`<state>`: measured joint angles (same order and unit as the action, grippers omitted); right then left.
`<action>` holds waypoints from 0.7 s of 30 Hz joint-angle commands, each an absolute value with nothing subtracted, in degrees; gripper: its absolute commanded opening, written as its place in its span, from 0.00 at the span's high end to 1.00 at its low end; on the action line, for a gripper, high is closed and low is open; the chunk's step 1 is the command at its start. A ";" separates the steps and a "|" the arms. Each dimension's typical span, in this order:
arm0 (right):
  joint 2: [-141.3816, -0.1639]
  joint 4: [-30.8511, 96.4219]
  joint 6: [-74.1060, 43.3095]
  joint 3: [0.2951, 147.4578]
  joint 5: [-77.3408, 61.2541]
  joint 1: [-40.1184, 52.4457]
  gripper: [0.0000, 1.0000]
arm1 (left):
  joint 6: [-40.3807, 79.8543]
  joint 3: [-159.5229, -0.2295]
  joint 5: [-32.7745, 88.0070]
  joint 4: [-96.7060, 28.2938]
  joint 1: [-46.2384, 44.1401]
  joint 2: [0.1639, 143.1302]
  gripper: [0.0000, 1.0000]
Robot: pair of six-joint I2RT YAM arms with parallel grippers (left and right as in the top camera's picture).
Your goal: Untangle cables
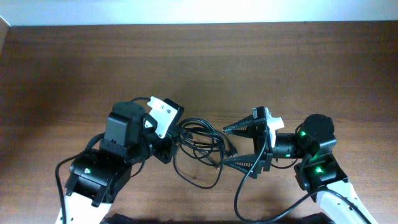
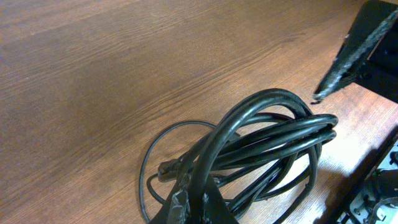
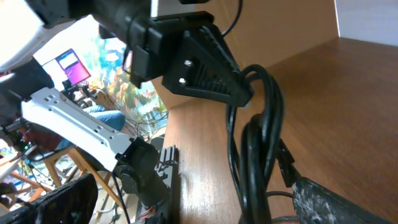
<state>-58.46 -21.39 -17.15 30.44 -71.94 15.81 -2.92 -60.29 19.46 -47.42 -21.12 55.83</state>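
At nine o'clock of the bundle, near the middle of the table (image 1: 56,68), the left gripper (image 2: 191,205) is pinching its fingers together on the black cables (image 1: 200,144), with the looped bundle lying just ahead of it. At three o'clock of the bundle, the right gripper (image 1: 231,146) is standing with fingers wide apart, clamping nothing. Bare wood is stretching toward twelve o'clock, up to the far edge. Overlapping loops are making most plug ends hard to make out.

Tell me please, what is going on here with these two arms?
Two robot arms are working on a tangle of black cables on the wooden table. The left gripper has its jaws shut on several loops and holds them up. The right gripper stands at the edge of the tangle with its jaws wide open, holding nothing. The cables are not yet separated.
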 commanded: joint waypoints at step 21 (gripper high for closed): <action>-58.87 -17.17 -16.51 31.09 -65.36 16.10 0.40 | 4.08 -60.80 30.98 -46.83 -20.84 58.28 1.00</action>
<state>-58.74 -18.26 -16.64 30.46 -69.34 15.81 1.58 -60.29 28.42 -47.31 -21.12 58.41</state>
